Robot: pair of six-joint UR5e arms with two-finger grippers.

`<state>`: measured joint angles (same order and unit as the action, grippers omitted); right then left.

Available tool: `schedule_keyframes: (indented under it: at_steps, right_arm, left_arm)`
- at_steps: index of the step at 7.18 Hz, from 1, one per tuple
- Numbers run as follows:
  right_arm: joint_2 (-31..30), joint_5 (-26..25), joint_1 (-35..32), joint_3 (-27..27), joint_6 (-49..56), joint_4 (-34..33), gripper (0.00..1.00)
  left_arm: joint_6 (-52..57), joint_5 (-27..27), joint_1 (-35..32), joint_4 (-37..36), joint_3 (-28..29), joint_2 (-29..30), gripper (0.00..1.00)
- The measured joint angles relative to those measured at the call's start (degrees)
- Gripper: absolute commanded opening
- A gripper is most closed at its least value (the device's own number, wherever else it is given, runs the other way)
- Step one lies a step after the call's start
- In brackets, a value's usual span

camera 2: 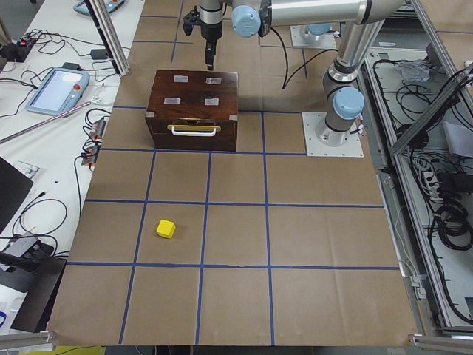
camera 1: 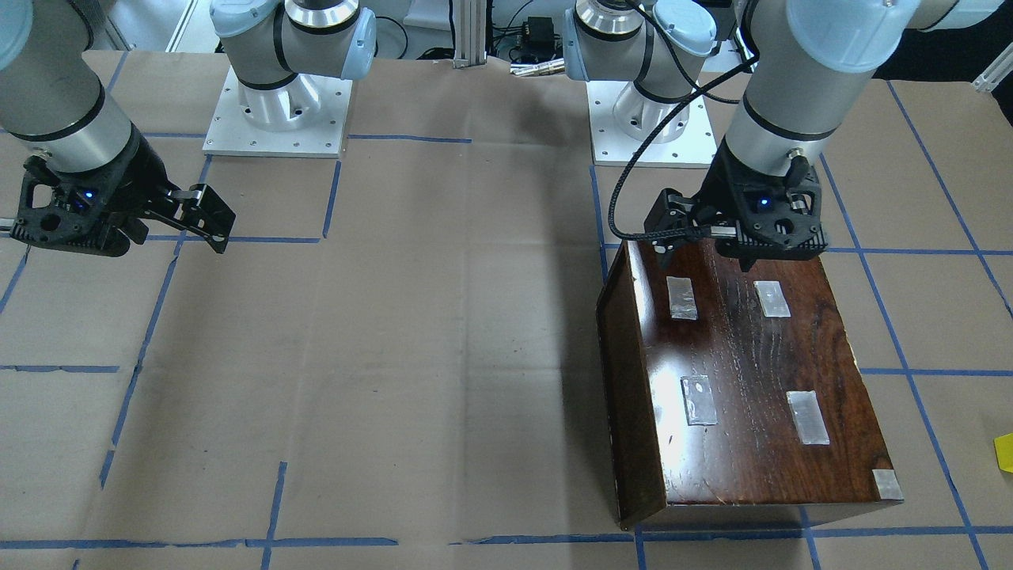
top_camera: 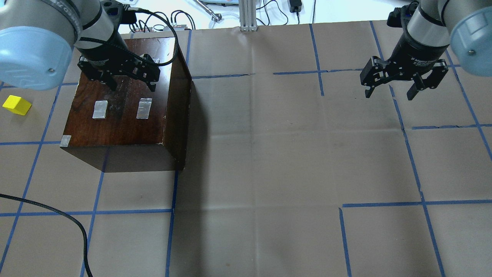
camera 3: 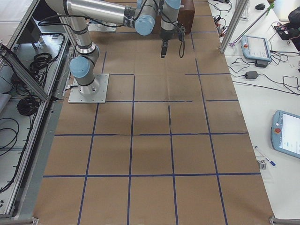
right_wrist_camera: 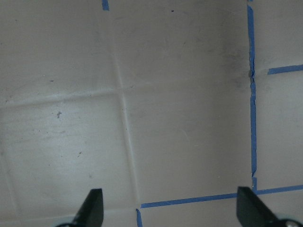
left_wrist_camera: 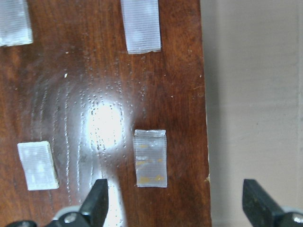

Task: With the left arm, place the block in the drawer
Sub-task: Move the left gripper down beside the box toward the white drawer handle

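Drawer [camera 2: 194, 132] detail shows only in the left-end view: a dark front with a pale bar across it, sitting flush in the box [top_camera: 123, 115]. The tray behind that front is hidden. Every other view gives only the box's glossy top and plain sides.

The block [top_camera: 17, 105] is cut off at the three o'clock edge of the front-facing view, where it is no more than a yellow sliver. The overhead view shows it whole on the brown paper [top_camera: 269, 154], at nine o'clock from the box and apart from it. In the left-end view it lies at six o'clock from the drawer front, well apart. Neither wrist camera catches it.

The left gripper [top_camera: 132, 85] hangs over the twelve o'clock end of the box top in the overhead view, spread wide and holding nothing. How high it stands above the wood I cannot tell. Its wrist view cuts the fingertips [left_wrist_camera: 97, 201] off at the bottom edge. One tip is over the wood near a tape patch [left_wrist_camera: 150, 158], and the other is out past the box's edge over paper.

The right gripper [top_camera: 389, 95] is at two o'clock in the overhead view, also wide apart and empty, over bare paper and blue tape lines [right_wrist_camera: 252, 94]. The right-end view shows it edge-on, so its spread cannot be read there.
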<state>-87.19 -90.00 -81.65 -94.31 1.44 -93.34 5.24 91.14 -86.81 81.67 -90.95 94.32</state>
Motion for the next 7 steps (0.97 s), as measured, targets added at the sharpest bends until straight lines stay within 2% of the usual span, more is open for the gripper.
schedule_keyframes:
  at_steps: [5, 7]
  right_arm:
    - [0.0, 0.0, 0.0, 0.0, 0.1, 0.0, 1.00]
    - [0.0, 0.0, 0.0, 0.0, 0.1, 0.0, 1.00]
  left_arm:
    - [5.7, -0.7, 18.9, -0.5, -0.4, 0.9, 0.99]
    - [7.9, -0.8, 24.6, -0.9, 0.3, 3.9, 0.99]
